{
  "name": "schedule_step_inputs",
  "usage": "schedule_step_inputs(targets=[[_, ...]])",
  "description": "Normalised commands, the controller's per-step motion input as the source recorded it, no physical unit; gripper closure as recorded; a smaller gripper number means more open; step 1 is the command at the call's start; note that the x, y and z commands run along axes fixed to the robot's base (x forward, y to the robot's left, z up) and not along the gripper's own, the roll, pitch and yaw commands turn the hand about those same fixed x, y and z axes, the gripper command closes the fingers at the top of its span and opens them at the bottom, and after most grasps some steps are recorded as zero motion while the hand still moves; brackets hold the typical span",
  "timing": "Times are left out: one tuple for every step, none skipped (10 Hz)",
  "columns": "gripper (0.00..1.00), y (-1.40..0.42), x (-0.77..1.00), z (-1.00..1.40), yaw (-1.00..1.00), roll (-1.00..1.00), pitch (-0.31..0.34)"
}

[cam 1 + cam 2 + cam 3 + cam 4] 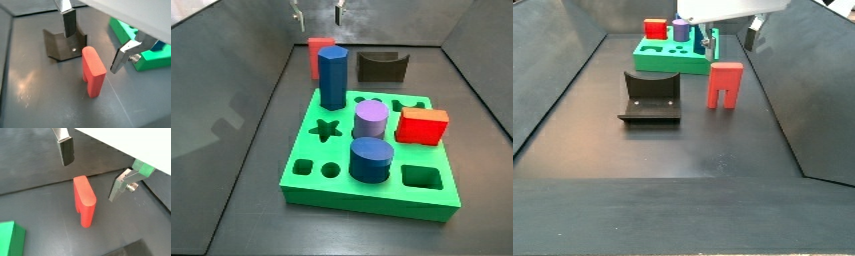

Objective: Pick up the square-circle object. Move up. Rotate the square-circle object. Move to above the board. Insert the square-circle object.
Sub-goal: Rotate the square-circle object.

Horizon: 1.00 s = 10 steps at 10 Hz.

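A dark grey floor (660,150) lay under everything, matte with soft pale reflections. Sloping grey walls (553,85) rose from its edges on both sides, forming a trough-like enclosure. Lighting was even, shadows faint.

no readable text, labels or numbers

Gripper (95,41): two flat silver finger plates, open, hanging above floor. One finger (67,22): narrow strip, bright metal at upper end, dark pad over lower part. Other finger (121,184): bent plate, angled tip, round silver screw head at side. Same pair in second wrist view, gripper (92,169). Housing above fingers: plain white, flat-faced, straight lower edge. Side view: gripper (730,40), white body (724,8), dark finger parts beneath.
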Motion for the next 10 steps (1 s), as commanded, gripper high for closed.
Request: schedule_step_inputs(targets=[[0.0, 0.0, 0.03, -0.04, 1.0, 0.0, 0.004], [0.0, 0.0, 0.03, -0.04, 1.0, 0.0, 0.004], [0.0, 0.0, 0.03, -0.04, 1.0, 0.0, 0.004], [0.0, 0.0, 0.03, -0.04, 1.0, 0.0, 0.004], [0.0, 0.0, 0.03, -0.04, 1.0, 0.0, 0.004], [0.0, 0.0, 0.03, -0.04, 1.0, 0.0, 0.004], [0.0, 0.0, 0.03, -0.04, 1.0, 0.0, 0.005], [0.0, 0.0, 0.03, -0.03, 1.0, 0.0, 0.005], [0.0, 0.0, 0.03, -0.03, 1.0, 0.0, 0.005], [0.0, 0.0, 0.03, -0.03, 1.0, 0.0, 0.005]])
